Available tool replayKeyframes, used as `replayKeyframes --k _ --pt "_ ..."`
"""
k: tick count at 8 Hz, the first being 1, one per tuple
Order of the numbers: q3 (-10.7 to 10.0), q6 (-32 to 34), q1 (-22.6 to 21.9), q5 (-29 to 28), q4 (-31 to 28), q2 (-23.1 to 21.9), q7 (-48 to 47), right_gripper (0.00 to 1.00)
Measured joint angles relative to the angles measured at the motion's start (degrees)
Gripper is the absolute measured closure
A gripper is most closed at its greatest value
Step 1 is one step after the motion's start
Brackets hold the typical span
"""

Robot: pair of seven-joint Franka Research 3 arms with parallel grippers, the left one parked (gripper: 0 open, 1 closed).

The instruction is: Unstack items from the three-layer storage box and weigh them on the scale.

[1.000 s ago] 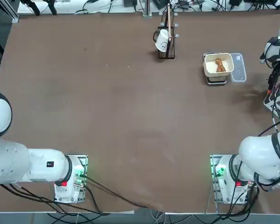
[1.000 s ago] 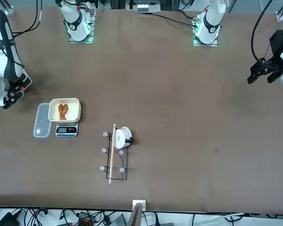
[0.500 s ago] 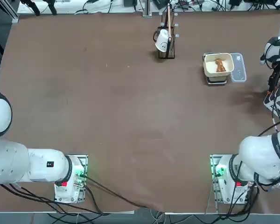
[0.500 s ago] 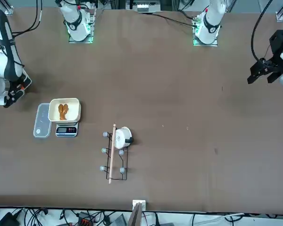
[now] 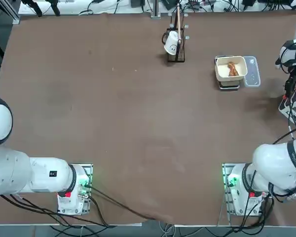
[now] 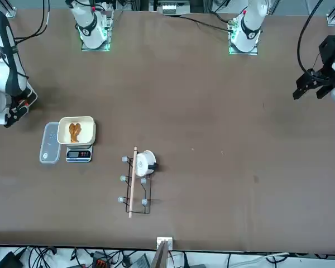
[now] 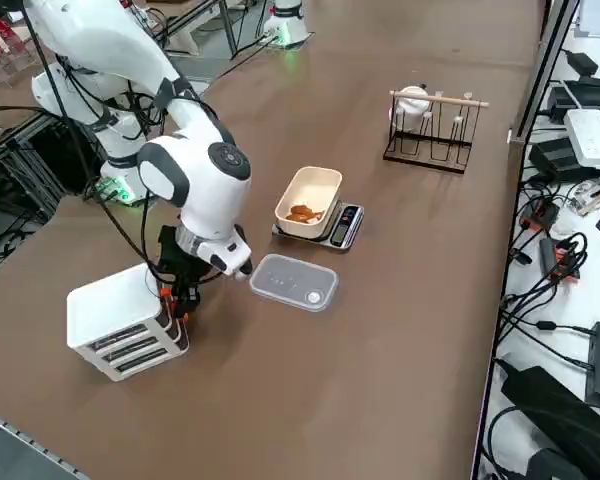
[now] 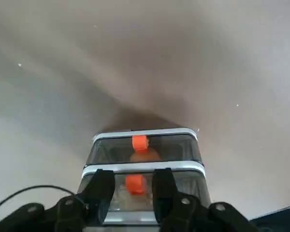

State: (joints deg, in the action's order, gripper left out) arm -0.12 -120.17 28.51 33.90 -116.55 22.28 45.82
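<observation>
Looking from overhead, the cream tub (image 5: 231, 68) holds brown items (image 5: 232, 68) on the scale (image 5: 229, 85) beside a wire cup rack (image 5: 176, 40); from the side, the right gripper (image 7: 180, 296) meets the three-layer storage box (image 7: 120, 320); the wrist view shows its fingers (image 8: 100, 193) half parted around an orange drawer tab (image 8: 135, 184), grip uncertain, no writing readable.

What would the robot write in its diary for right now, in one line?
right hand: at storage box, fingers either side of orange tab | tub: on scale, brown piece inside
</observation>
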Motion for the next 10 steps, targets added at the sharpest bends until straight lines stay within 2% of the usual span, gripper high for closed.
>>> replayKeyframes --k 4,6,7,10 --pt "0.1 -0.1 0.0 0.2 0.0 0.4 -0.5 0.52" --pt "0.1 -0.2 0.0 0.3 0.0 0.4 -0.6 0.67" --pt "0.1 -0.3 0.0 0.3 0.1 0.4 -0.7 0.85" --pt "0.1 -0.3 0.0 0.3 0.2 0.4 -0.9 0.88"
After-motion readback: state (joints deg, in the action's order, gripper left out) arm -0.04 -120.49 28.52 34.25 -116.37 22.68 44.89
